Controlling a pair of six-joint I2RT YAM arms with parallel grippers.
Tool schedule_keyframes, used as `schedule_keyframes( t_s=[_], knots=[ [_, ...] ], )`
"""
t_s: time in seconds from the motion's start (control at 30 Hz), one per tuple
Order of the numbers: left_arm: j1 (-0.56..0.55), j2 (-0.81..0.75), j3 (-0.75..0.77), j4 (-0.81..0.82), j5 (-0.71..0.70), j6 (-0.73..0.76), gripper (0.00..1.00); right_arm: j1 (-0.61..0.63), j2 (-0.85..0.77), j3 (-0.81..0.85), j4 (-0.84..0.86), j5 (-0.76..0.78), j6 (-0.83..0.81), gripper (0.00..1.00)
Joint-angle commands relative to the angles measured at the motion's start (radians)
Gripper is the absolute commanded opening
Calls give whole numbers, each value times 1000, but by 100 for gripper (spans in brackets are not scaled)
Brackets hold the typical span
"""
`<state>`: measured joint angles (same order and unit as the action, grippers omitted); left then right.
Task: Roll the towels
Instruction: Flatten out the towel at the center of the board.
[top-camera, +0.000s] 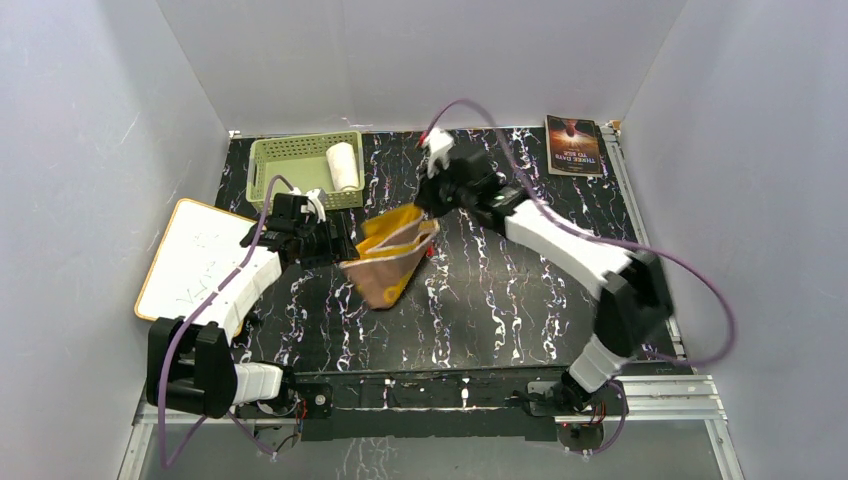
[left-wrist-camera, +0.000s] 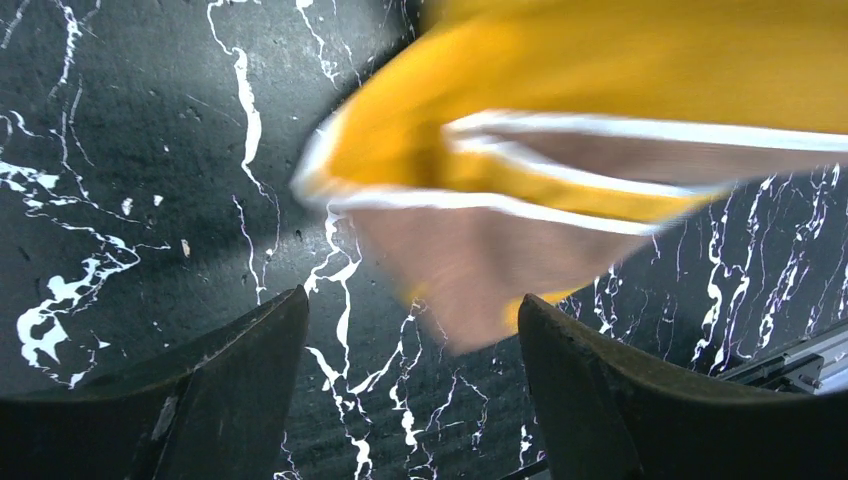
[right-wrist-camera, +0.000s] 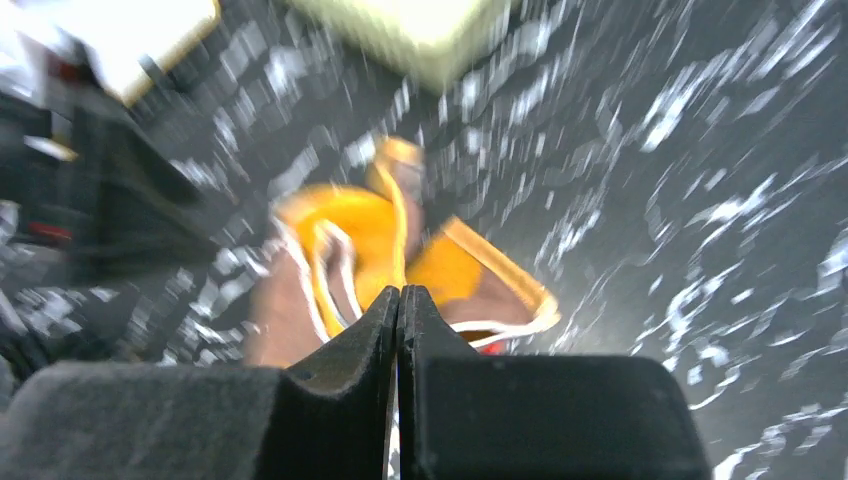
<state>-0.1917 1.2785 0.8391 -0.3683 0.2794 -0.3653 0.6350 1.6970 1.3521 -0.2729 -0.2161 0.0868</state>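
The white towel (top-camera: 343, 165) is rolled up and sits in the basket (top-camera: 290, 150) near the far left corner of the worktop (top-camera: 500, 300). The brown towel (top-camera: 385, 265) is not rolled yet. It hangs crumpled over the middle, pinched by the shut right fingers (right-wrist-camera: 350, 350). The left fingers (left-wrist-camera: 230, 380) are wide open and empty beside it.

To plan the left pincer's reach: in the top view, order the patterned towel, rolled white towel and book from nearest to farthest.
1. Patterned towel, beside the left pincer.
2. Rolled white towel, in the basket behind.
3. Book, far right corner.
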Motion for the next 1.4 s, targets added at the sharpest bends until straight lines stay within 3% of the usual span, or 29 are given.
schedule_keyframes(
  t_s=[0.0,0.33,0.6,0.7,0.73,0.8,0.87,0.97,1.03,1.17,1.37],
  knots=[
    [11,-57,75,-38,-21,31,76,-16,-356,137,142,93,66,0],
    [12,-84,123,-28,34,46,76,-16,-459,123,149,92,94,0],
    [14,-201,115,-42,81,54,79,28,-299,132,166,-81,193,0],
    [15,-264,120,-37,206,97,79,82,-212,182,50,-45,163,0],
    [16,-283,121,-38,239,105,79,82,-195,198,5,-9,149,2],
    [15,-300,124,-54,276,119,81,68,-229,168,-21,92,119,32],
    [14,-287,118,-75,303,136,81,22,-308,71,39,109,120,50],
    [-16,-232,80,-34,351,104,75,-73,-406,-61,68,145,171,54],
    [-159,-197,62,34,265,81,74,-155,-452,-145,62,147,241,54],
    [-436,-26,139,76,-44,83,80,-394,-546,-308,57,143,375,65],
    [-471,226,243,64,-264,10,87,-621,-547,-337,-10,77,406,68]
  ],
)
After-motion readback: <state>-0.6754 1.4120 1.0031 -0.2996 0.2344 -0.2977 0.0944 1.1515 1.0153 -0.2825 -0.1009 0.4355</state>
